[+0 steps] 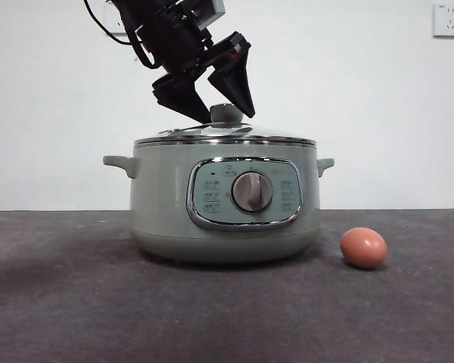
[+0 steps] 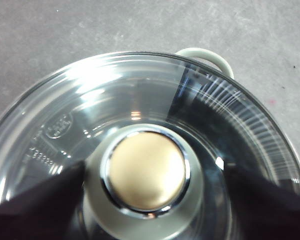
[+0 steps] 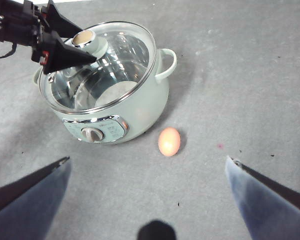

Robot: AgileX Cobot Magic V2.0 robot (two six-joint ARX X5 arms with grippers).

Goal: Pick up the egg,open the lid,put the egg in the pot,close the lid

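- The small brown-orange oval egg (image 1: 363, 247) is seen lying on its side on the dark grey table (image 1: 60, 302), long axis roughly level, just beside the pot and apart from it.
- The squat sage-green electric pot (image 1: 163, 204) is shown with its dial panel facing the front camera.
- The domed glass lid (image 1: 225, 134) is seated on the pot.
- The left gripper (image 1: 222, 115) is held open astride the lid's knob (image 2: 147, 170), nothing gripped.
- The right gripper (image 3: 147, 165) is held wide open, high above the egg.
- A white wall socket (image 1: 448, 20) is visible behind.

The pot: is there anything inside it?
Through the glass lid the pot shows only its shiny bare inside; glare and the left gripper hide part. The egg lies outside on the table.
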